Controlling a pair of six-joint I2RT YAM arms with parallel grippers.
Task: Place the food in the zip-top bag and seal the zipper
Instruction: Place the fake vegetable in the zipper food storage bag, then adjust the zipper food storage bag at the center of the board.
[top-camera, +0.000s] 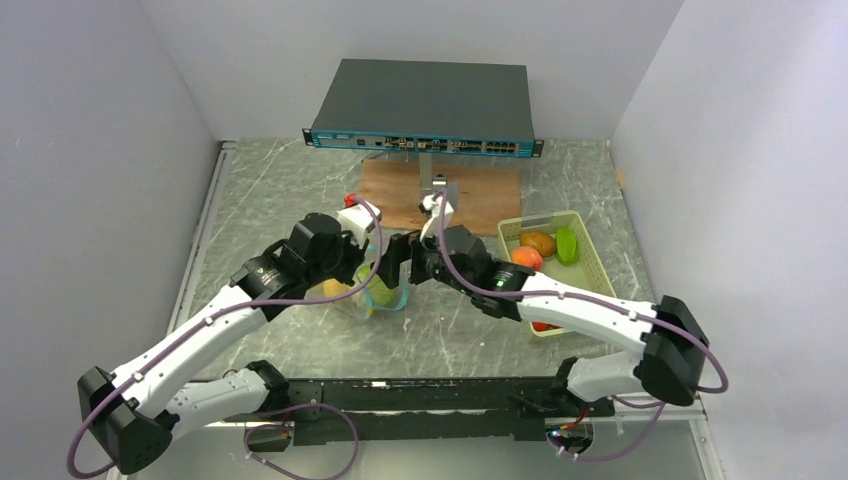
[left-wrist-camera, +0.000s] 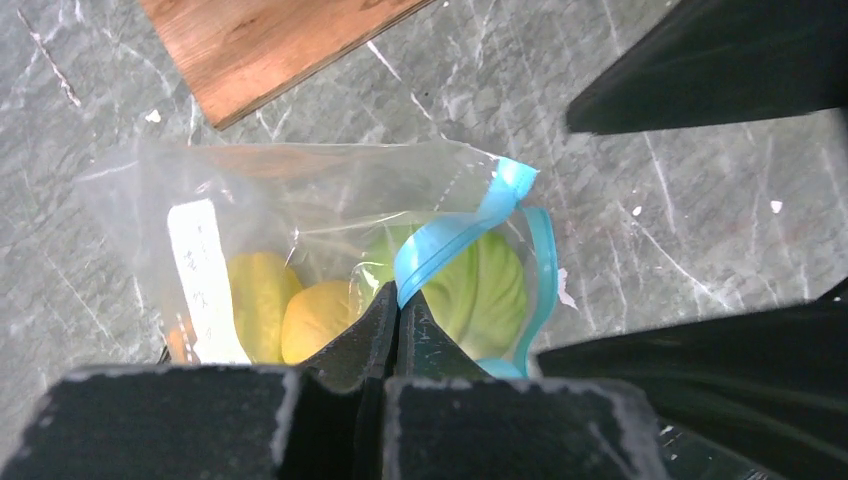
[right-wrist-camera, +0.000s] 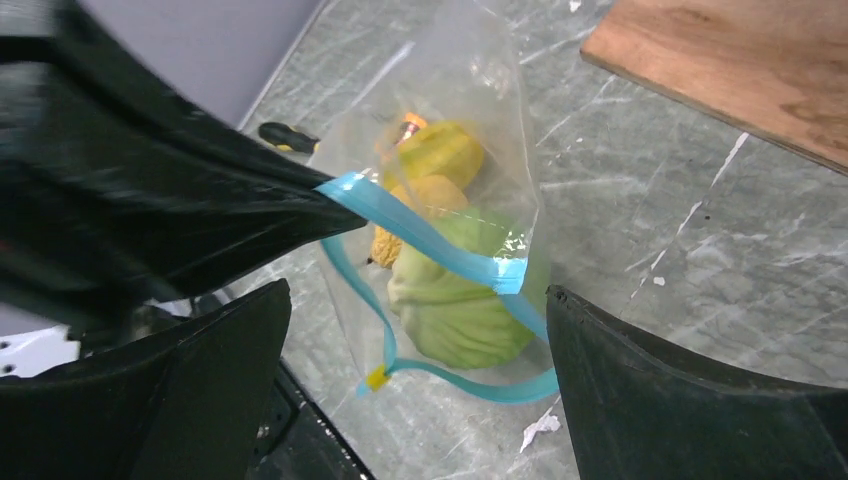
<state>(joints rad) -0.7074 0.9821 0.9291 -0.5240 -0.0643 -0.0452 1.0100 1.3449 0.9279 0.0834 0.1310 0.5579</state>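
The clear zip-top bag (left-wrist-camera: 300, 210) lies on the marble table between the arms, its mouth gaping open. Inside sit a pale green cabbage (left-wrist-camera: 480, 290) and yellow and orange fruits (left-wrist-camera: 290, 310). My left gripper (left-wrist-camera: 398, 305) is shut on the teal-blue zipper strip (left-wrist-camera: 450, 240) and lifts that lip. My right gripper (right-wrist-camera: 415, 330) is open and empty, its fingers either side of the bag mouth just above the cabbage (right-wrist-camera: 450, 300). The zipper (right-wrist-camera: 430, 245) loops open in the right wrist view. In the top view the bag (top-camera: 380, 292) sits between both grippers.
A pale green tray (top-camera: 590, 260) at the right holds a brown, an orange and a green toy food; a red one shows under the right arm. A wooden board (top-camera: 440, 195) and a grey network switch (top-camera: 425, 105) stand behind. White walls enclose the table.
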